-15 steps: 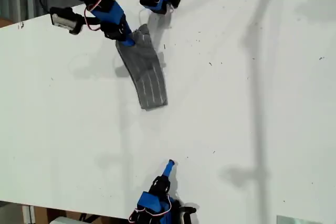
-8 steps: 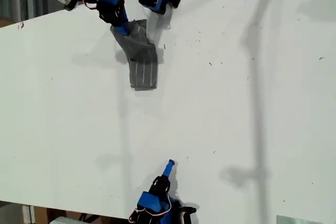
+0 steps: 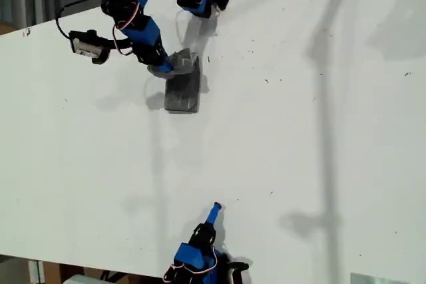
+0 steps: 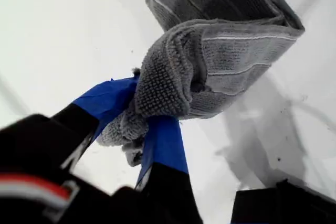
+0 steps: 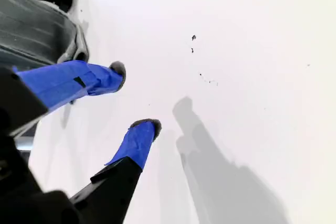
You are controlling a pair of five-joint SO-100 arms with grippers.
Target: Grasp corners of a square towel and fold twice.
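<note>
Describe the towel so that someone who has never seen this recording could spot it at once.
On the white table, look toward the top of the exterior view, where two blue arms stand. The towel lies bunched just below them, one end pinched in my first gripper. It is the only cloth there: grey, with thin pale stripes.

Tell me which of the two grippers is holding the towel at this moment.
My first gripper, at the exterior view's top, is shut on the grey striped towel. My second gripper is open with nothing between its fingers.
</note>
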